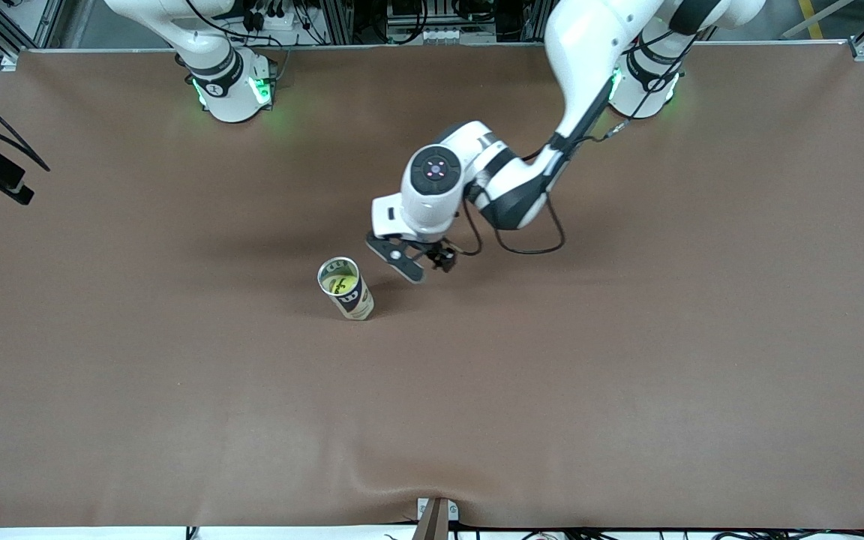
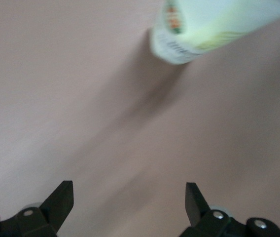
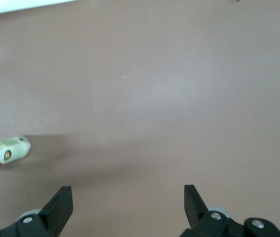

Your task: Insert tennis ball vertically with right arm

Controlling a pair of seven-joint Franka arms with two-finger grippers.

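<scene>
We see the tennis ball point(image 1: 340, 283) inside the upright can point(image 1: 346, 289) mid-table. Just beside it, toward the left arm's end, our left gripper point(image 1: 415, 262) hangs low over the mat point(image 1: 627, 360), fingers spread, empty. Our right gripper point(image 3: 128, 203) waits, wide open, holding nothing.

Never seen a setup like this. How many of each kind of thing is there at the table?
Robot arms: 2, left gripper open beside the can, right gripper open.
Tennis ball can: 1, upright.
Tennis ball: 1, inside the can.
Total: 4.
</scene>
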